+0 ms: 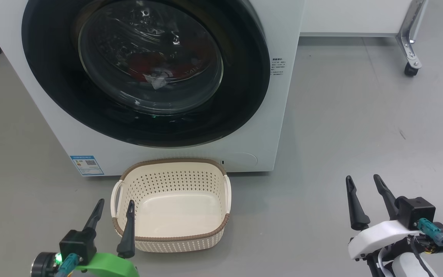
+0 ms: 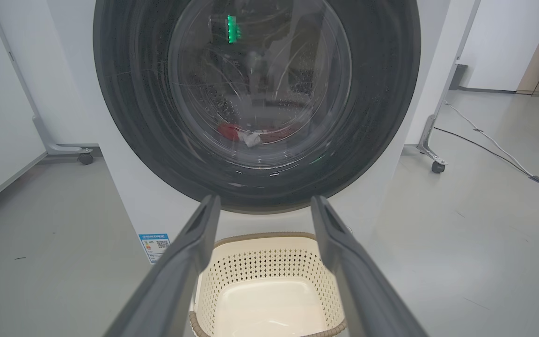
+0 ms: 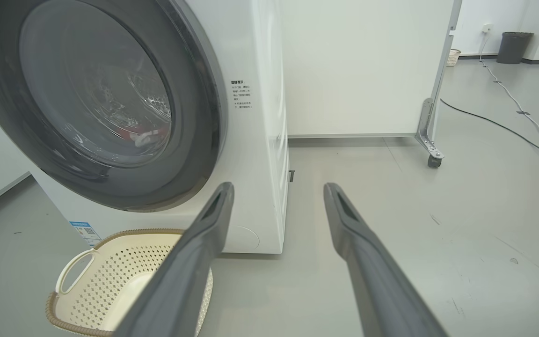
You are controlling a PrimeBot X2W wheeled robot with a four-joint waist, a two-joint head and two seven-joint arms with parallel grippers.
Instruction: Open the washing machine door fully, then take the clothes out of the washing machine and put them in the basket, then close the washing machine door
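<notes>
Left gripper sits closest, at 7 o'clock in the head view, with its jaws spread wide and empty. Its inner finger overlaps the left wall of the basket, and I cannot tell whether they touch. Right gripper waits at 5 o'clock over bare floor, equally wide and empty, well apart from everything.

The washing machine door is shut flat against the washing machine. The clothes lie behind the glass, a red heap low in the drum. The empty basket stands at 6 o'clock of the door, just beside the machine's front.

Likely trouble starts with the door: its glossy black rim offers little purchase, so a finger could slide off. No handle or hinge is plain here, so pulling at the wrong edge would achieve nothing. The left arm could shove the basket off line as it rises. A half-open door would crowd the reach into the drum, and a dragged garment might drop on the floor short of the basket.

A blue label is at 10 o'clock of the basket, and a text sticker at 3 o'clock of the door. A wheeled frame stands at 2 o'clock, and a cable trails beyond it; neither blocks the work.
</notes>
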